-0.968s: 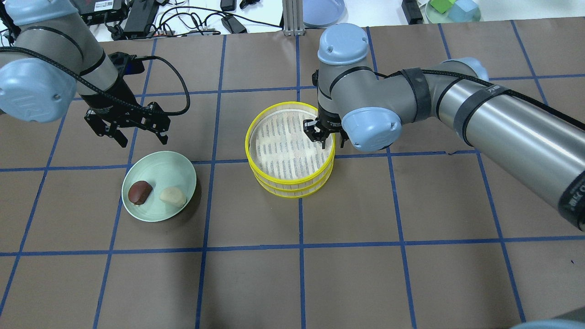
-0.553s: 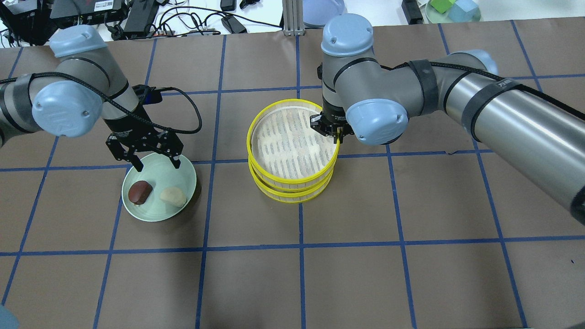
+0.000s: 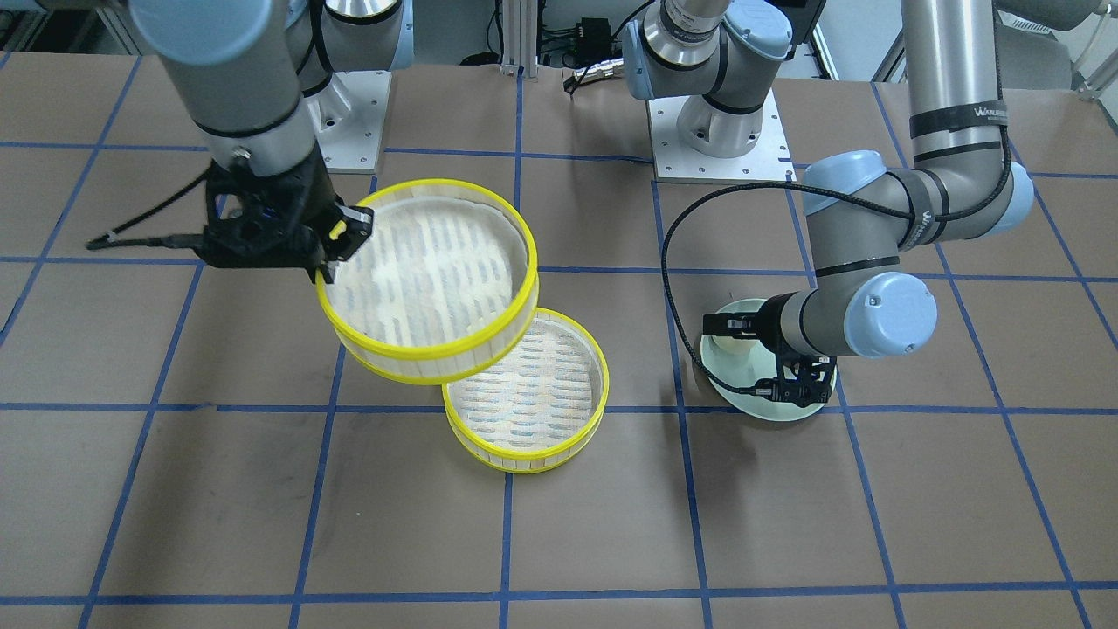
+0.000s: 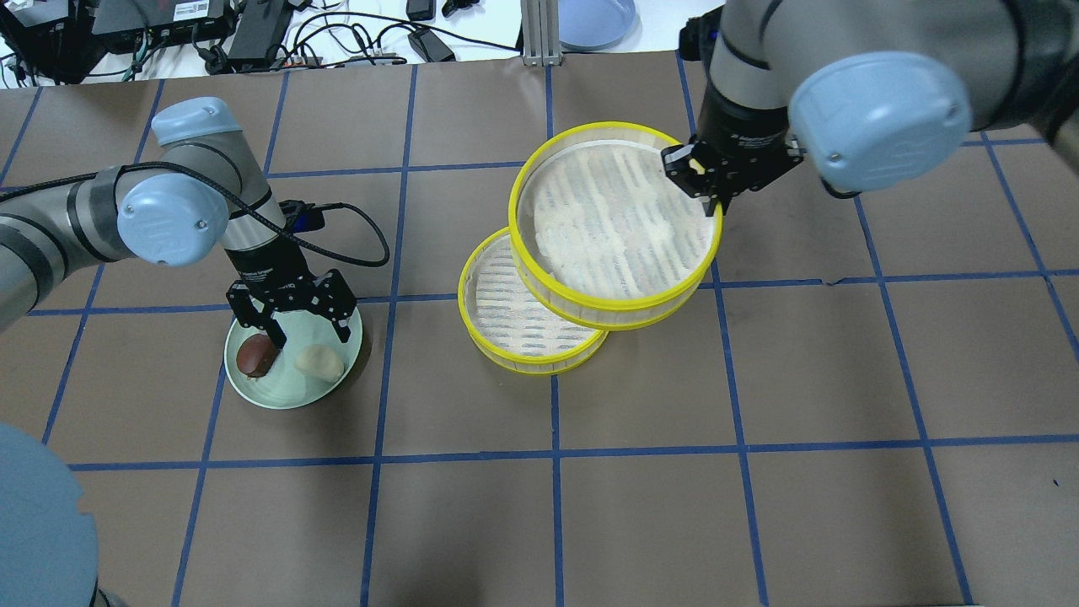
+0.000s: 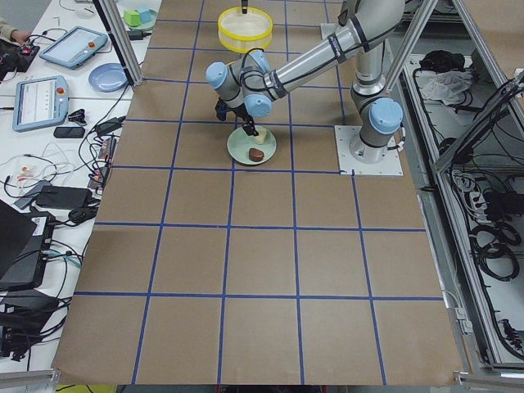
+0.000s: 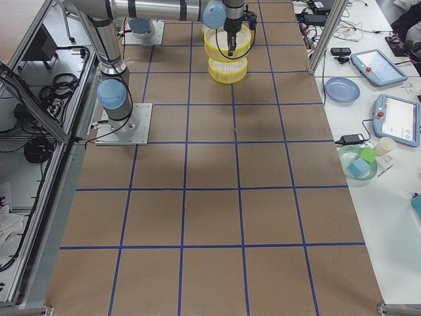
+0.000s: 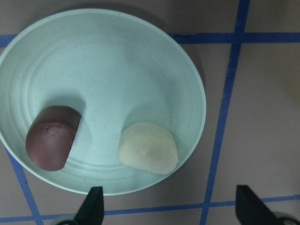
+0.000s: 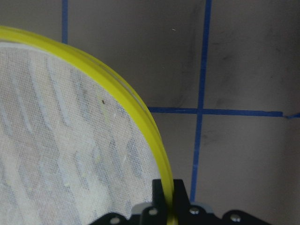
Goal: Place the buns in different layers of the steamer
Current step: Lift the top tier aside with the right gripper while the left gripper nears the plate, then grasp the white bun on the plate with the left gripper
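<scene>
The steamer is split. My right gripper [image 4: 712, 184] is shut on the yellow rim of the top tier [image 4: 607, 228] and holds it tilted in the air, up and to the right of the lower tier [image 4: 514, 324] on the table. The right wrist view shows the rim [image 8: 152, 133] pinched between the jaws. My left gripper [image 4: 309, 335] is open just above the pale green plate [image 4: 291, 396]. The dark reddish-brown bun [image 4: 255, 356] and the cream-white bun [image 4: 319, 362] lie side by side on the plate. In the left wrist view the fingertips [image 7: 92, 206] straddle the cream bun [image 7: 147, 148]; the brown bun [image 7: 51, 139] lies left.
Both tiers [image 3: 432, 279] [image 3: 524, 411] hold only white mesh liners. Brown paper with blue tape lines covers the table [image 4: 674, 506]. Cables and a blue plate [image 4: 594, 21] lie beyond the far edge. The arm bases [image 3: 716, 131] stand at the robot's side.
My right gripper has lifted the top tier off the lower one and carried it right and back. My left gripper has come down over the plate, staying open.
</scene>
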`<state>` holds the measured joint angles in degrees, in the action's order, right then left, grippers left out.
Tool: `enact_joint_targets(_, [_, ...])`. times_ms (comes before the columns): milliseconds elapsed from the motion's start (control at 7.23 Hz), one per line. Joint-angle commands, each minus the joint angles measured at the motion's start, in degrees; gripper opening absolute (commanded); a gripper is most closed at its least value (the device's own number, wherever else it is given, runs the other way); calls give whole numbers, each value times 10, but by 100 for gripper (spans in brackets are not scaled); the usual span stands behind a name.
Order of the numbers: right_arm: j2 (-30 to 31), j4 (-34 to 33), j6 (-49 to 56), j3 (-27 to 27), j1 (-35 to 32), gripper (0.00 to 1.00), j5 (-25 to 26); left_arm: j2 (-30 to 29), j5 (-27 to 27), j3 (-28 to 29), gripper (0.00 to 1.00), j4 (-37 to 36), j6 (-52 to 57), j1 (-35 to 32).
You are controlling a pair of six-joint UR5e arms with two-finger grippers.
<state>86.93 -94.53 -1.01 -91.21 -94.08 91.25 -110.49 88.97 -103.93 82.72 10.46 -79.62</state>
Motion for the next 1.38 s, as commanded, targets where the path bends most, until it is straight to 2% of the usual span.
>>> enact_joint_targets(0, [69,86,57,2,98,0,0,-25,1,-2,81,2,0,0])
enact_joint_targets(138, [80,110,94,2,127,0,0,-30,2,-4,59,2,0,0])
enact_joint_targets(277, [80,113,117,1,133,0,0,-34,1,-4,15,6,0,2])
enact_joint_targets(415, [83,122,99,1,134,0,4,-36,-5,-4,0,7,3,15])
enact_joint_targets(691, [91,124,92,-3,134,0,2,-34,-16,1,0,8,4,51])
enact_joint_targets(968, [94,123,92,-3,134,0,4,-16,-16,29,0,8,-2,54])
enact_joint_targets(1106, [94,123,94,-4,133,0,3,-4,-17,77,0,50,-12,54])
enact_joint_targets(1245, [94,116,98,-4,133,0,2,2,-50,136,0,106,-47,49])
